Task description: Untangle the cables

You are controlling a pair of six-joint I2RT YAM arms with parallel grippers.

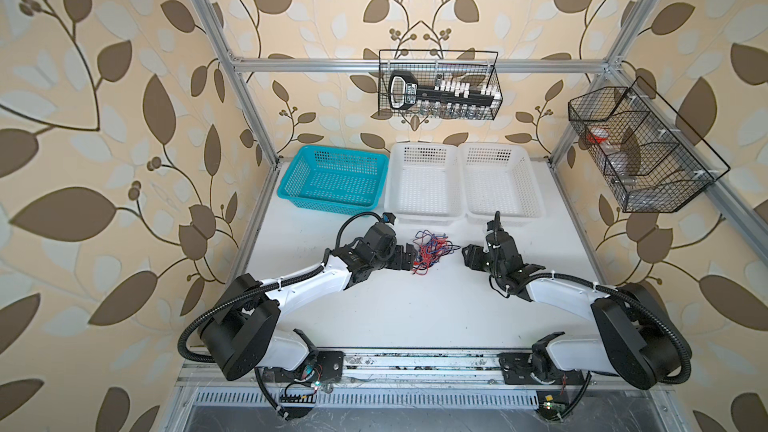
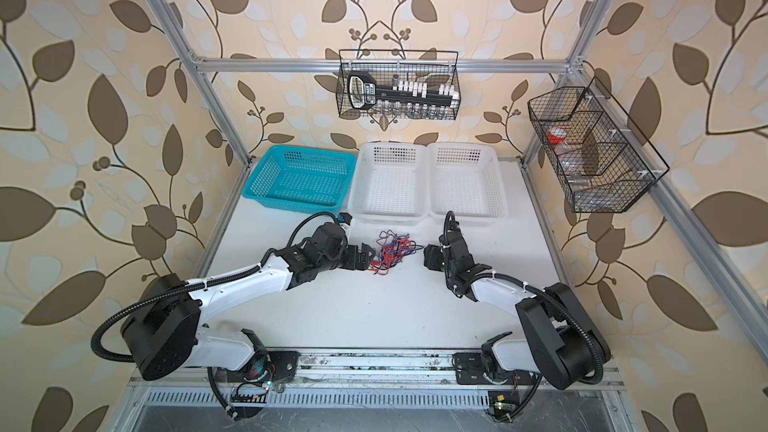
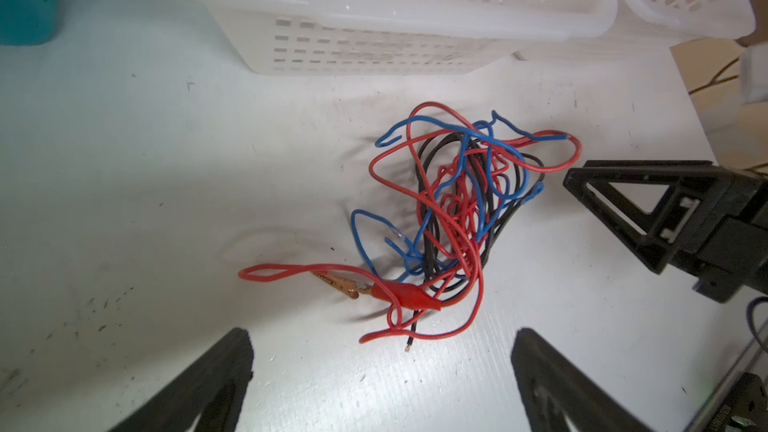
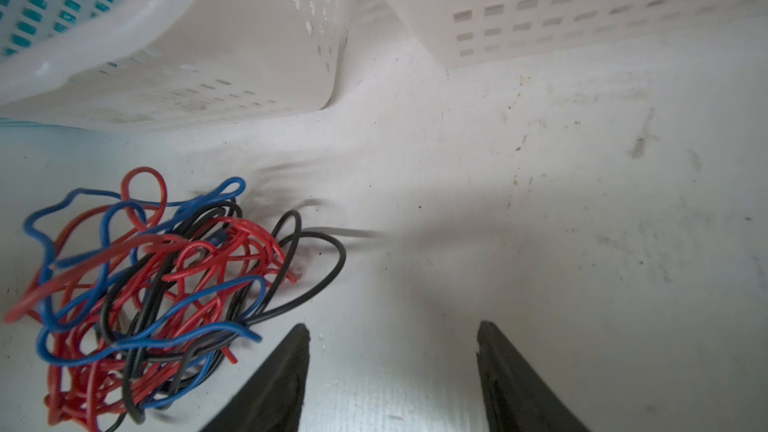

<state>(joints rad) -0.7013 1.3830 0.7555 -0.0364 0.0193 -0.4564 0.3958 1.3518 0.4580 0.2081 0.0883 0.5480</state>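
Note:
The cables (image 1: 432, 252) (image 2: 395, 252) lie in one tangled heap of thin red, blue and black wire on the white table, between my two grippers. In the left wrist view the cables (image 3: 457, 209) spread just beyond the fingertips, with a red clip end (image 3: 399, 295) nearest. My left gripper (image 1: 409, 259) (image 3: 380, 338) is open wide at the heap's left edge, holding nothing. My right gripper (image 1: 467, 253) (image 4: 392, 330) is open just right of the heap. The cables (image 4: 145, 284) sit beside one of its fingers (image 4: 291, 363), and only bare table lies between its jaws.
Behind the heap stand a teal basket (image 1: 332, 180) and two white baskets (image 1: 424, 184) (image 1: 498, 184), close to both grippers. Black wire baskets (image 1: 440, 85) (image 1: 640, 151) hang on the frame above the back and right.

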